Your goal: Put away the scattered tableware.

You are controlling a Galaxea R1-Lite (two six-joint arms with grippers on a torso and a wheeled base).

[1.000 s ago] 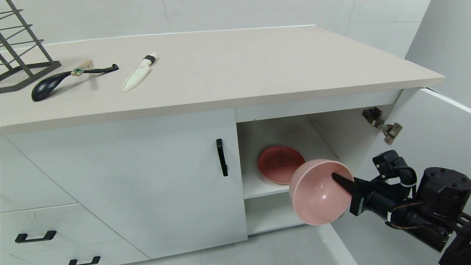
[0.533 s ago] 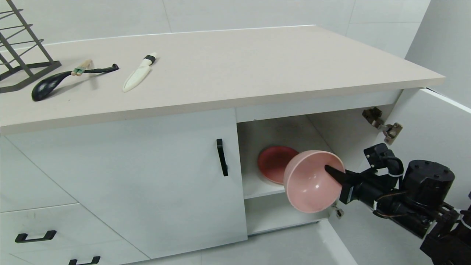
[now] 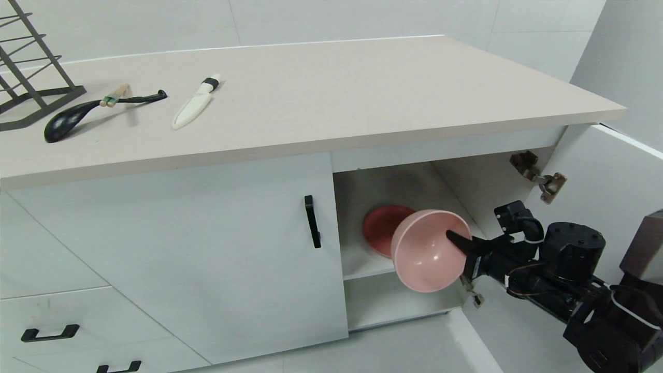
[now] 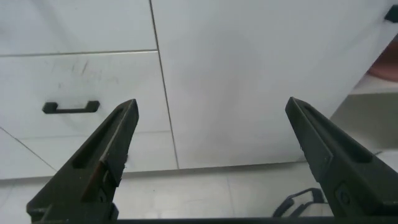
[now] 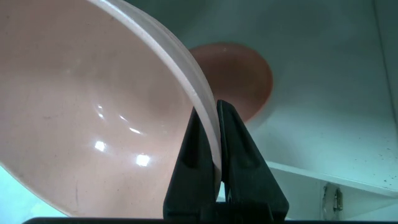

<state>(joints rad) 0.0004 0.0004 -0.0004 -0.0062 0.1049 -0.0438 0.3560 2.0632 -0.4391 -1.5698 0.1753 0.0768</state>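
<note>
Now the right gripper [image 3: 451, 237], jaws pinching the rim, has carried the pink bowl [image 3: 422, 259] closer in, just in front of the red plate [image 3: 378, 228]. The bowl is tipped on its side, mouth facing away from that plate. The left gripper [image 4: 211, 106] has its jaws spread wide.

I read no lettering, number, label or sign in any view. The pink bowl [image 3: 426, 254], lower right of the frame, shows plain glaze. The dark band on the knife [image 3: 196, 102], upper left, is too small to tell.
</note>
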